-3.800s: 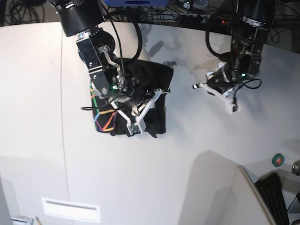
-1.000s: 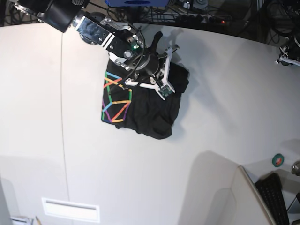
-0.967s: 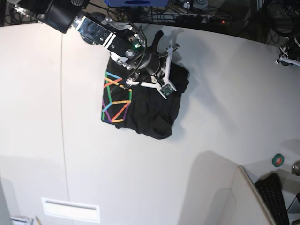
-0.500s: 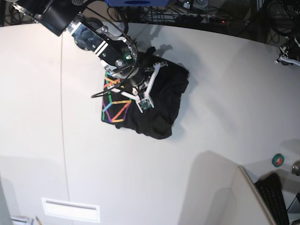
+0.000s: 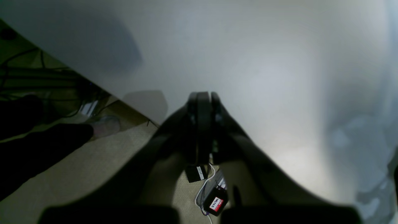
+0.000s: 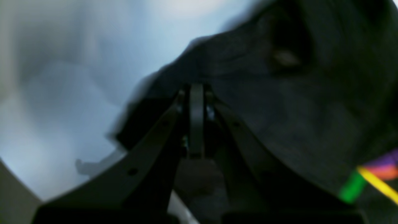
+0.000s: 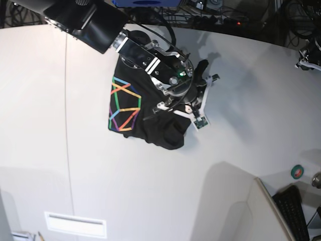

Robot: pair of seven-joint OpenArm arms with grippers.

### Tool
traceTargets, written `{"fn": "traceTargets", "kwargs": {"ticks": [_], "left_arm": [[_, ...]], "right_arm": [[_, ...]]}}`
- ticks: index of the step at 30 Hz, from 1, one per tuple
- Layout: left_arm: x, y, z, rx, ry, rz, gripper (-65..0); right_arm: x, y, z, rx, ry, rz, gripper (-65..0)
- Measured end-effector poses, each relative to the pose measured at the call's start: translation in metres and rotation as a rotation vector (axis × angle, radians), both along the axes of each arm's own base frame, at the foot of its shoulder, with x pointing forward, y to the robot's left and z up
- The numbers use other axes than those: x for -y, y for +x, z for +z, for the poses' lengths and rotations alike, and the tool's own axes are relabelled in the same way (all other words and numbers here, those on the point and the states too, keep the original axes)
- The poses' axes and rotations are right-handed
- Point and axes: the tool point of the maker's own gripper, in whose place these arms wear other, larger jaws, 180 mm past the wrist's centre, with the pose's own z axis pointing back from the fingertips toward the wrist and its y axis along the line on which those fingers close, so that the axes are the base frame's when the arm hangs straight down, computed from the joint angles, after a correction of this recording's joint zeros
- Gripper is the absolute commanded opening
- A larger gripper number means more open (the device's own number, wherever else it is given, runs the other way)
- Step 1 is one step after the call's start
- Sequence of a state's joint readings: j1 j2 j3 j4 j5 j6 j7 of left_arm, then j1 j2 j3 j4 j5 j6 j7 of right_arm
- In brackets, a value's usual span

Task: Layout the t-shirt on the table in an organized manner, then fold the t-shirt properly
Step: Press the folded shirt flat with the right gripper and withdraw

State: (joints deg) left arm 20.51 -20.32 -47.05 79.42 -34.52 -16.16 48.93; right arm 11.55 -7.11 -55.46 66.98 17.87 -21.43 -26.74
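A lg. off-white table [image 7: 241,140] is shown from above w/ a thin dark seam running down it near the base view's left side. On it a blk t-shirt [image 7: 150,118] is laid, bunched and uneven, between the seam and the table's R edge as seen in the base view, nearer the far edge than the near one; a multicol. line print is seen on its seam-side part. Over the shirt's side away from the seam, the R gripper [image 6: 197,87] is held w/ its fingertips together; whether the cloth is touched can't be told. The L gripper [image 5: 203,95], also w/ tips together, is held well apart from the shirt, by the table's far R corner. A white box [image 7: 261,213], partly cut off, is seen at the base view's bottom R, w/ a blk keyboard-like item [image 7: 293,213] beside it. A small green-and-red tape roll [image 7: 297,171] is placed nearby.
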Motion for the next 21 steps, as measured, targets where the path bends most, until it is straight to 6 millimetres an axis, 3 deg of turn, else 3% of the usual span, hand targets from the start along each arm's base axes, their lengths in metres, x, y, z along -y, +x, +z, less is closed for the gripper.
{"fn": "traceTargets", "kwargs": {"ticks": [3, 6, 12, 14, 17, 21], "left_arm": [[0.0, 0.0, 0.0, 0.0, 0.001, 0.0, -65.0], [0.0, -0.001, 0.0, -0.003, 0.001, 0.001, -65.0], [-0.003, -0.003, 0.001, -0.005, 0.007, 0.004, -65.0], [-0.002, -0.003, 0.001, -0.004, 0.004, 0.004, -65.0], [-0.001, -0.003, 0.0, -0.006, 0.002, 0.002, -65.0], [-0.001, -0.002, 0.0, -0.004, 0.001, 0.002, -65.0]], "right_arm": [[-0.01, 0.007, 0.011, 0.051, -0.017, 0.065, -65.0], [0.001, 0.021, 0.031, 0.095, -0.001, 0.051, -65.0], [0.088, 0.058, 0.027, 0.024, -0.013, -0.25, -65.0], [0.091, 0.059, 0.027, 0.021, -0.015, -0.258, -65.0], [0.076, 0.054, 0.024, 0.003, 0.0, -0.227, -65.0], [0.085, 0.043, -0.01, -0.066, -0.076, -0.234, -65.0]]}}
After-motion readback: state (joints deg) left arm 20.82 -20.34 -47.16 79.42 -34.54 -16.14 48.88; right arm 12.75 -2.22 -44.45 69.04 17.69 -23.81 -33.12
